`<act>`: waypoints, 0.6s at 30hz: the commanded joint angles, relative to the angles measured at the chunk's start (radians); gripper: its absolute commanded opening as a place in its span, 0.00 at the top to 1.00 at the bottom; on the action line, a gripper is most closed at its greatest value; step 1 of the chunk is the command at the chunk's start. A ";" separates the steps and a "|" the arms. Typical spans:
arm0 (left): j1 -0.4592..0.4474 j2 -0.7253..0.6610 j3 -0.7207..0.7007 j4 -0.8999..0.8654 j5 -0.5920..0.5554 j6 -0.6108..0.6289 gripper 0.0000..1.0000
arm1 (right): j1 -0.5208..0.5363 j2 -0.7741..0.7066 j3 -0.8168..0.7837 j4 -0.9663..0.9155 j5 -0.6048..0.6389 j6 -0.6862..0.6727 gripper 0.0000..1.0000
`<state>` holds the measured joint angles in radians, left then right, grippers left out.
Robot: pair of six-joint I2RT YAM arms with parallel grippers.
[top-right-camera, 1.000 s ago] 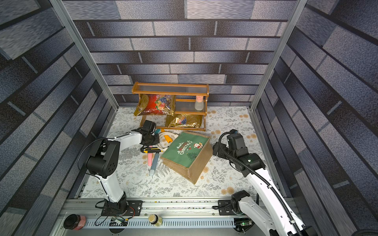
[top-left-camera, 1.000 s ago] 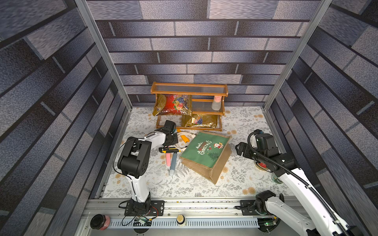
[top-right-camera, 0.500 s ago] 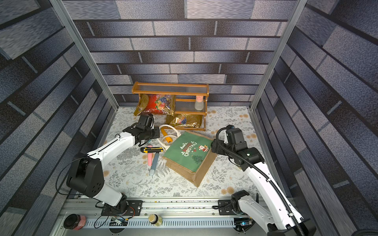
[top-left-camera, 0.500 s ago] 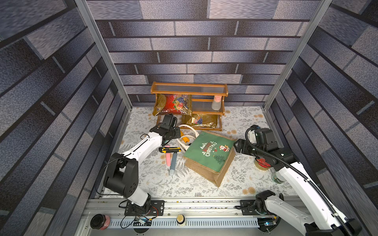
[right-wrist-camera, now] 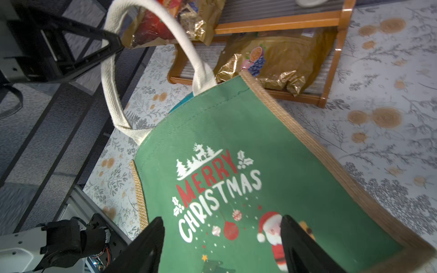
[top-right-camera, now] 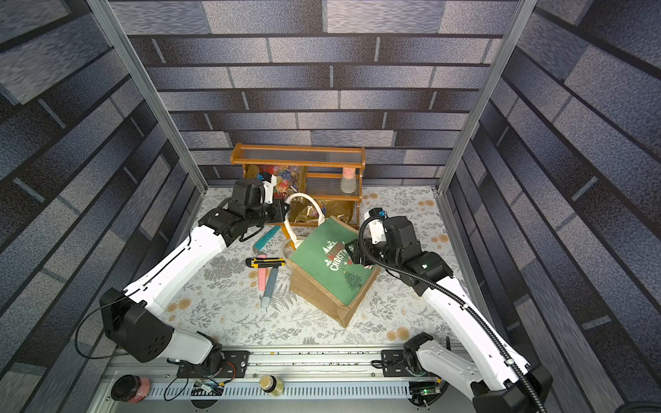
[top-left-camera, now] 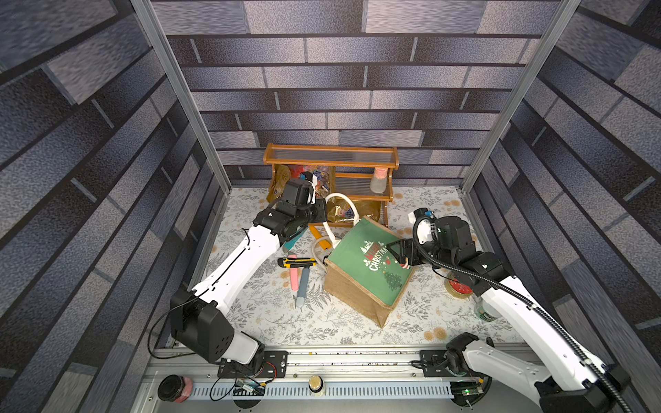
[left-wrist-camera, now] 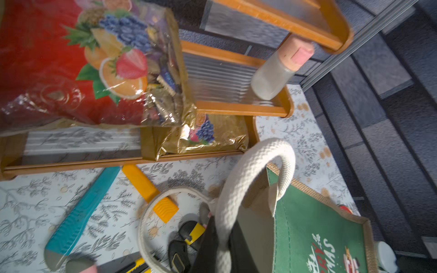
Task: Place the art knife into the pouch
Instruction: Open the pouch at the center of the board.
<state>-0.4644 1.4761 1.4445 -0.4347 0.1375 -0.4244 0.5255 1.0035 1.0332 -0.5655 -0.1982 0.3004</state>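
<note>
Pouch (top-left-camera: 361, 282) is tipped on its side on the bench (top-left-camera: 272, 321), green front up. Right gripper (right-wrist-camera: 221, 243) is held over that front, fingers spread. Yellow-black art knife (top-left-camera: 297, 262) is left lying just beside the pouch's mouth. Farther back, the white handle (right-wrist-camera: 110, 94) is pinched by the left gripper (right-wrist-camera: 114, 42).

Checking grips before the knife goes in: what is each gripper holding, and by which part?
The left gripper is shut on the pouch by its white rope handle. The right gripper is open over the green panel, holding nothing.
</note>
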 commanded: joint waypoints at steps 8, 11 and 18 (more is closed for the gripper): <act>-0.090 0.134 0.228 -0.079 0.060 -0.083 1.00 | 0.105 0.104 0.019 0.299 -0.055 -0.116 0.22; -0.104 0.146 0.243 -0.085 0.066 -0.092 1.00 | 0.121 0.147 0.023 0.348 -0.057 -0.122 0.23; -0.112 0.148 0.234 -0.085 0.070 -0.111 1.00 | 0.143 0.246 0.023 0.466 -0.025 -0.116 0.30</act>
<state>-0.5747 1.6299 1.6543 -0.5076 0.1848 -0.5068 0.6586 1.2224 1.0340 -0.1833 -0.2375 0.1917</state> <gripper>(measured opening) 0.108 0.710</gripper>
